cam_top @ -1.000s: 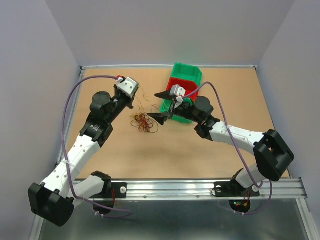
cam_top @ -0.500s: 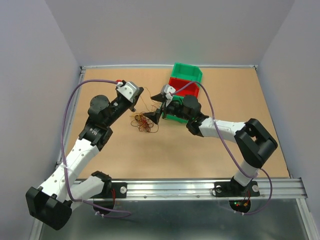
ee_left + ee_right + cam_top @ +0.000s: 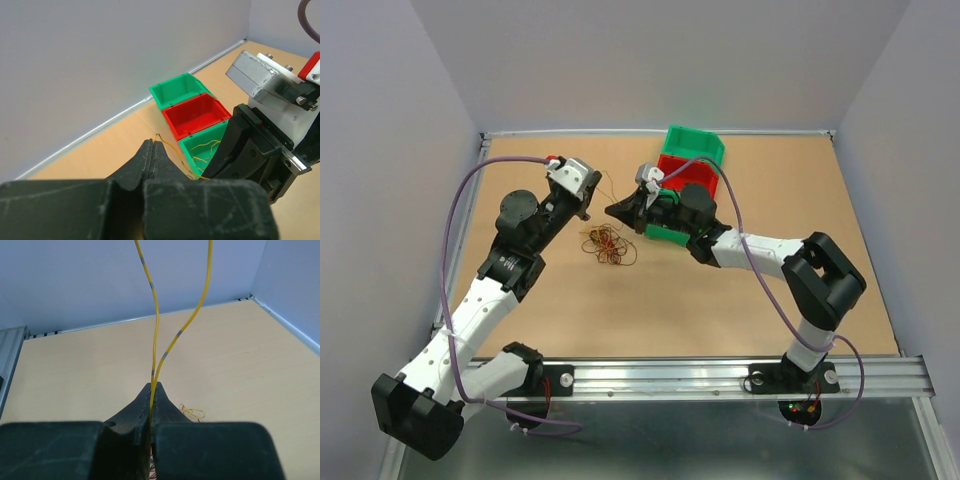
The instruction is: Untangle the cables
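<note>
The cables (image 3: 608, 244) lie as a small red-brown and orange snarl on the table (image 3: 720, 300), between the two arms and just in front of the row of bins. One yellow cable (image 3: 180, 333) is already lifted clear of it. The step in hand looks like drawing a single cable out of the knot. The right gripper (image 3: 151, 386) is clenched on that yellow cable, both runs of it rising from the closed tips. The left gripper (image 3: 152, 142) is clamped tight as well, and a yellow strand (image 3: 169, 146) starts right at its tips and runs to the right gripper's tips, while the near green bin (image 3: 186, 141) holds more yellow loops beside the red bin (image 3: 197, 115). Both arms hold the same cable. The next move probably calls for a slow, steady pull apart, so the clump is not dragged along.
</note>
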Available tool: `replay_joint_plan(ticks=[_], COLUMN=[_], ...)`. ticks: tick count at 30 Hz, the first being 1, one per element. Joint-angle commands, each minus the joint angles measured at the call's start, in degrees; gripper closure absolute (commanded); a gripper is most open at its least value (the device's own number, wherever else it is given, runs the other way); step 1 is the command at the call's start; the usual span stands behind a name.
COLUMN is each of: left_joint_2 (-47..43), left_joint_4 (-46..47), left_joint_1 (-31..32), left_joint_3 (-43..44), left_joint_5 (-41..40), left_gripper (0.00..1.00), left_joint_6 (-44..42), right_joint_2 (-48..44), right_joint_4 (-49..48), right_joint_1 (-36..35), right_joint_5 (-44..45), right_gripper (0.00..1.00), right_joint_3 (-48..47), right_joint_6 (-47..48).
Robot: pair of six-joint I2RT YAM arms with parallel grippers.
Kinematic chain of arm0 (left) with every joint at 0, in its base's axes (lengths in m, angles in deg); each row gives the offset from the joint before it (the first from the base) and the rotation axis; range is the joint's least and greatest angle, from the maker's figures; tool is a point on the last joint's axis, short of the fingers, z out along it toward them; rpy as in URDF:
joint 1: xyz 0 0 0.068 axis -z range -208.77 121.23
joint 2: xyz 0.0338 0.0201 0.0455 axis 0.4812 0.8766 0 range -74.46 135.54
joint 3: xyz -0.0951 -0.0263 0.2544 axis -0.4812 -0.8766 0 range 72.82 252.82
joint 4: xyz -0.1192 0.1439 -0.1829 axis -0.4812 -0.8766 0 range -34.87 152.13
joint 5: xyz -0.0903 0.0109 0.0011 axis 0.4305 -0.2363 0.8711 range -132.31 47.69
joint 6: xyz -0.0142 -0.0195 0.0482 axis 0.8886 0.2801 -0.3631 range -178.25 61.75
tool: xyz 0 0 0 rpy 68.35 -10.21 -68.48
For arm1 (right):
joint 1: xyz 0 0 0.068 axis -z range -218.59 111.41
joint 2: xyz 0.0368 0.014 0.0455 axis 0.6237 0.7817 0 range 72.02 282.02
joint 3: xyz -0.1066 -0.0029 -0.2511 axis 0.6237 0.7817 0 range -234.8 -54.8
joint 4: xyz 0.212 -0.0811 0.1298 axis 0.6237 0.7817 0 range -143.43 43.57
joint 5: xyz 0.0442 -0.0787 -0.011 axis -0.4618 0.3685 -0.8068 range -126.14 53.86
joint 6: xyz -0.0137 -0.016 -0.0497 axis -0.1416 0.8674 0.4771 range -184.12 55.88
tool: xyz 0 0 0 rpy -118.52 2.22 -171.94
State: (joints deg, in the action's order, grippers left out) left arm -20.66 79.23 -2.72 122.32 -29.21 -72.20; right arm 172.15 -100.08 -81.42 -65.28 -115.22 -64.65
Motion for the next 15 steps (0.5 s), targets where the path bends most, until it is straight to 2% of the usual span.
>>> replay_joint_plan(ticks=[1,3,6,9,10,11,13,14,15], left_joint_2=[-0.45,0.51,2.44,4.81,5.43,5.87,7.19,7.46,7.37], left_joint_4=[3.81,4.51,5.13,5.05,5.05,4.96,5.04,5.48,5.83], left_joint_1=[0.24,-0.11,-1.25,-2.14,-2.22,-2.22,-2.22,-2.40,-2.49], left_joint_3=[0.78,0.87,0.87,1.04,1.13,1.13,0.96,0.69,0.69], left_joint_5=[-5.71,-9.30,-10.38,-8.19,-7.22,-6.95,-6.51,-6.42,-6.42], left_gripper=[1.00,1.00,0.99,0.91,0.86,0.70,0.56,0.44,0.40], left_joint_6=[2.09,2.88,4.11,4.20,3.85,3.85,3.23,3.32,3.15], right_joint_2=[0.41,-0.64,-2.92,-7.14,-9.32,-10.22,-11.71,-12.94,-13.56], right_joint_4=[-1.51,-0.90,1.20,2.97,3.15,3.41,4.37,4.81,4.90], right_joint_1=[-0.15,-0.15,-0.15,0.03,0.20,0.55,2.22,3.70,4.41], right_joint_5=[0.05,1.80,3.91,7.24,8.22,9.10,9.11,8.67,8.67], right_gripper=[0.99,1.00,0.99,0.99,1.00,0.99,0.99,0.99,1.00], right_joint_3=[-3.83,-3.30,-2.60,-0.23,1.08,1.62,2.15,2.50,2.68], right_joint_6=[-2.19,-2.45,-2.19,-1.49,-1.14,-1.13,-1.66,-2.01,-2.19])
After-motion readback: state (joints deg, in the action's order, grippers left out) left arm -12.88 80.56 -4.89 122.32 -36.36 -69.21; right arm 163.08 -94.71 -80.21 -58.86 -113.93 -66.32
